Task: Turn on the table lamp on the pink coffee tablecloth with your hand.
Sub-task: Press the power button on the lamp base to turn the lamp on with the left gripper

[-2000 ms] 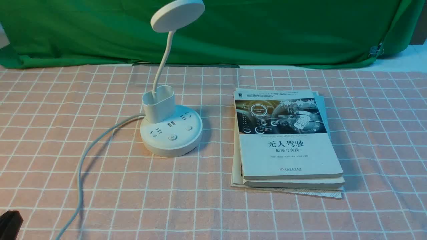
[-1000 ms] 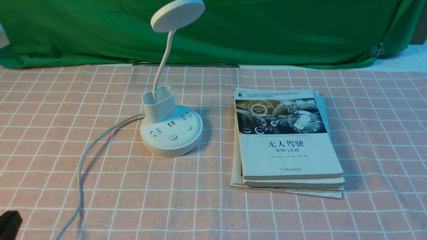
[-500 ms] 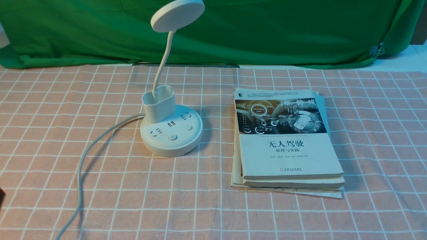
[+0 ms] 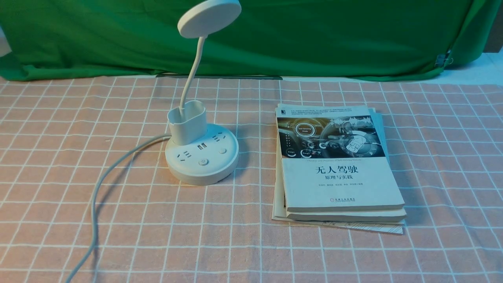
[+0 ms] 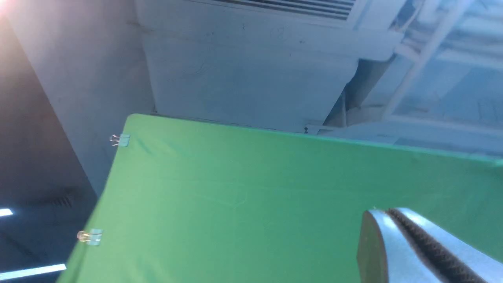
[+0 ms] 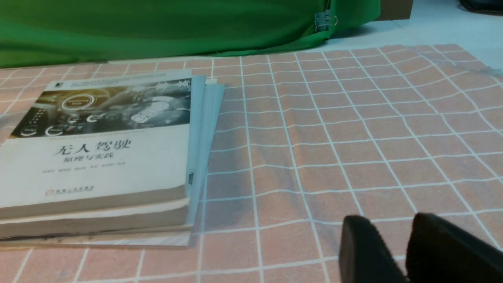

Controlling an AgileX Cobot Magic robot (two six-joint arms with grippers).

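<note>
The white table lamp (image 4: 201, 158) stands left of centre on the pink coffee tablecloth (image 4: 157, 236). Its disc head (image 4: 208, 17) is unlit and raised on the thin neck above the oval cup (image 4: 187, 122). The round base carries sockets and a power button (image 4: 203, 161), and the white cord (image 4: 101, 184) trails toward the front left. Neither arm shows in the front view. My left gripper (image 5: 387, 213) is shut and empty and points up at the green backdrop. My right gripper (image 6: 393, 224) is slightly open and empty, low over the tablecloth (image 6: 334, 137), to the right of the books.
A stack of books (image 4: 338, 169) lies right of the lamp and also shows in the right wrist view (image 6: 98, 149). The green backdrop cloth (image 4: 314, 35) hangs along the far edge of the table, held by binder clips (image 5: 120, 139).
The black left gripper tip at the front view's bottom left corner has moved out of that view. The lamp, cord and books have not moved.
</note>
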